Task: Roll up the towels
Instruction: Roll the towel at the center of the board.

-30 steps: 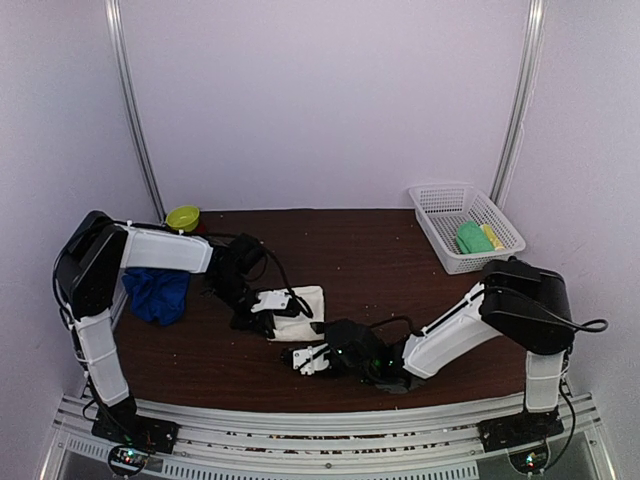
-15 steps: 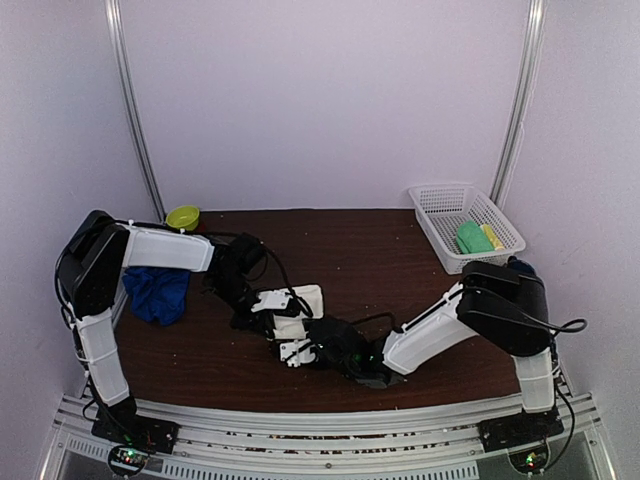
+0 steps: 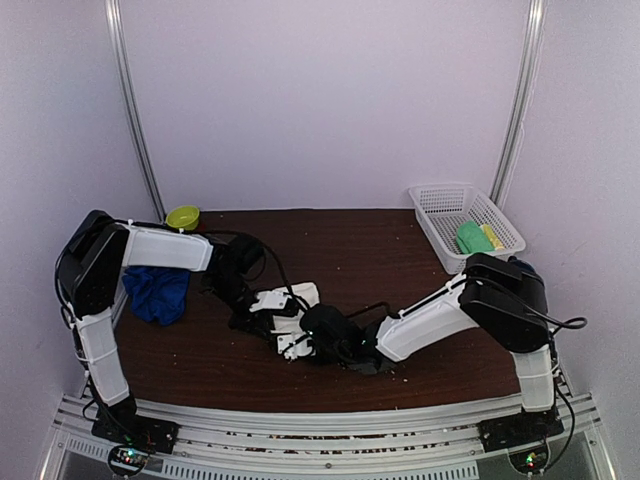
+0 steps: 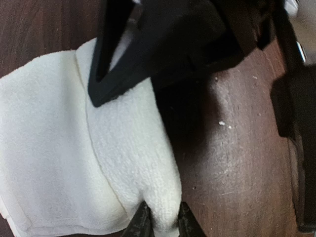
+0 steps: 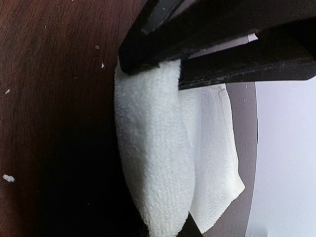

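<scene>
Nearest the arm bases, the right gripper (image 3: 288,341) lies low on the dark brown wooden table (image 3: 400,260). Its jaws are drawn nearly together on the near edge of a cream-white terry cloth towel (image 4: 49,148). The right wrist view shows the cloth's rolled edge pinched between the two dark fingertips (image 4: 141,222).

The towel sits left of the table's centre, between the two grippers. Its near edge is turned over into a thick, soft roll, with a flatter layer beyond it.

The left gripper (image 3: 270,302) rests on the towel's left side, one finger lying on the roll. Its jaws look slightly parted, but whether they grip the cloth I cannot tell.

A second ago the right gripper stood just short of the towel. It has since reached in onto the edge, and the towel looks more bunched.

Farther left, a royal blue towel (image 3: 155,295) lies crumpled. At the back stand a lime-green bowl (image 3: 183,216) and a white plastic mesh basket (image 3: 478,262).
</scene>
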